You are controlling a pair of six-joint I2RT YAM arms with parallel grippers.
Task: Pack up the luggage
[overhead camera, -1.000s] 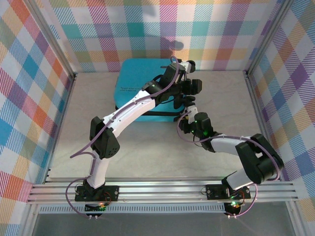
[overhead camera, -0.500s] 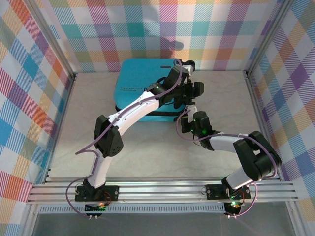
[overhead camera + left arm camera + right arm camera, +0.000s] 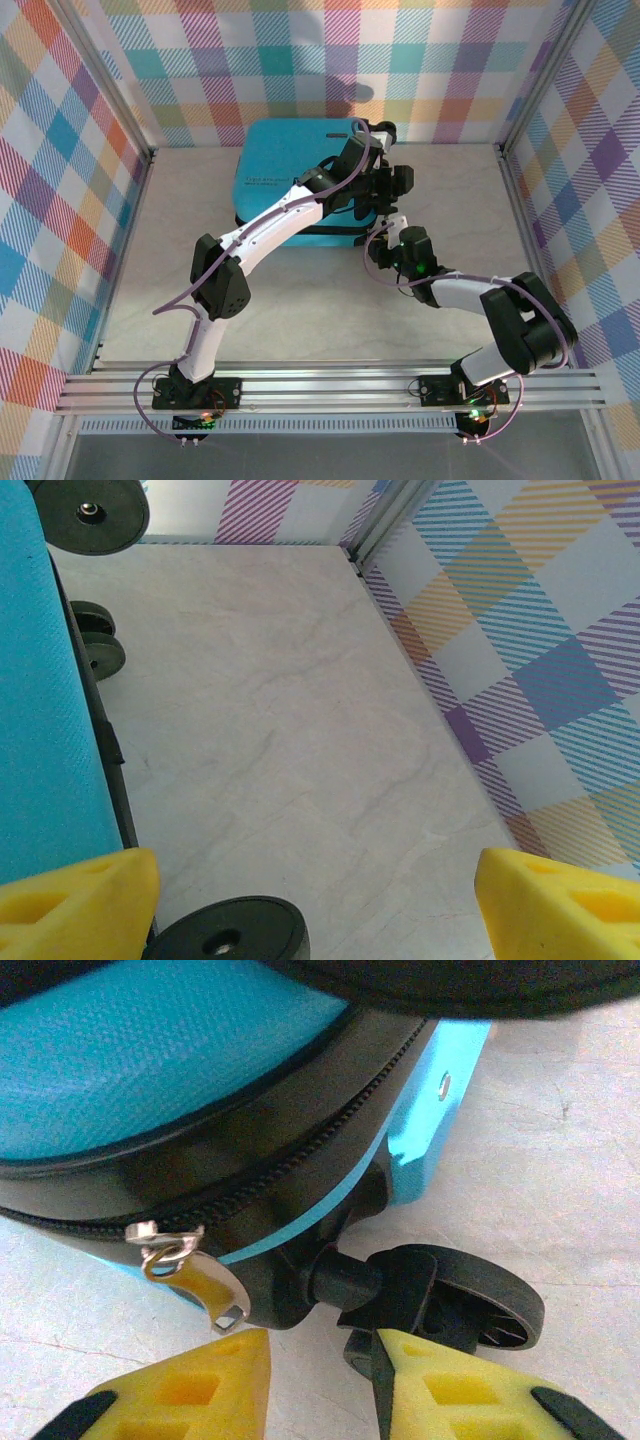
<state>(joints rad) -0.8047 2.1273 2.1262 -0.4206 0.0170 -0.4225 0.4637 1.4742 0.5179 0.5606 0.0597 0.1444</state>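
**Luggage** (image 3: pixel 290 170): turquoise hard-shell case, closed and lying flat on the table toward the back wall. A black zipper band (image 3: pixel 300 1150) runs round its edge. It lies off to the left of the left jaws and straight ahead of the right jaws.

**Left gripper** (image 3: pixel 320 890): yellow fingers spread wide, with nothing between them but bare tabletop. It hovers just past the case's right-hand edge. The turquoise shell runs along the outer side of the left finger. One black wheel (image 3: pixel 230 935) sits beneath the opening, close against that same finger. Two more wheels (image 3: pixel 100 650) lie farther ahead along the shell's edge.

**Right gripper** (image 3: pixel 320 1380): yellow fingers parted by a narrow gap, pinching nothing. It sits low at the case's near right corner.

**Zipper pull** (image 3: pixel 190 1275): silver metal tab hanging from the zipper band, just ahead of the left fingertip of the right jaws. I cannot tell whether they touch.

**Caster** (image 3: pixel 460 1305): black, on a short stem under the case's corner, just ahead of the right fingertip of the right jaws.

**Table** (image 3: pixel 280 730): pale, marbled surface.

**Wall** (image 3: pixel 520 630): pastel plaid, beyond the right finger of the left jaws.
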